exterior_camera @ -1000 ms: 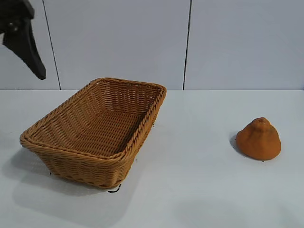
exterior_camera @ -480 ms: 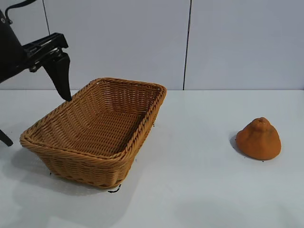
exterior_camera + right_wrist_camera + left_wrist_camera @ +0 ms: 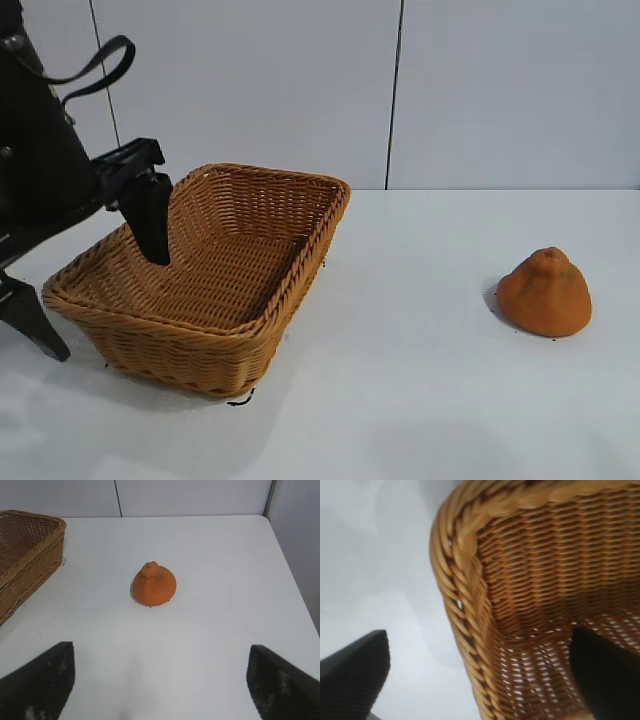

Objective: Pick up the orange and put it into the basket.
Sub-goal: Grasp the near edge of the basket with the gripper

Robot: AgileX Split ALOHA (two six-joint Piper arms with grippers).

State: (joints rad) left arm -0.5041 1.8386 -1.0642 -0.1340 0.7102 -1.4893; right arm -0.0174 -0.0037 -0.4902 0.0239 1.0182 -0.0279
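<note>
Left gripper, black, two-fingered, pointing steeply down at the near left corner of the basket; jaws spread wide and holding nothing. One finger hangs inside the basket against its left wall; the other stands outside, low beside the table surface, so the pair straddles the braided rim. In the left wrist view the same rim corner runs between the two fingertips; whether either finger touches the wicker cannot be told. Basket: large, rectangular, tan-brown woven wicker with sloping sides and braided rim, resting on the white table at its left half, with nothing lying in it. Orange: matte burnt-orange, dome-shaped lump with a knobbly pointed top, sitting upright on the table at the right, well apart from the basket and from the left gripper. Right gripper: seen only in its own wrist view, jaws wide apart and empty, raised above the table and aimed towards the orange, well short of it.
</note>
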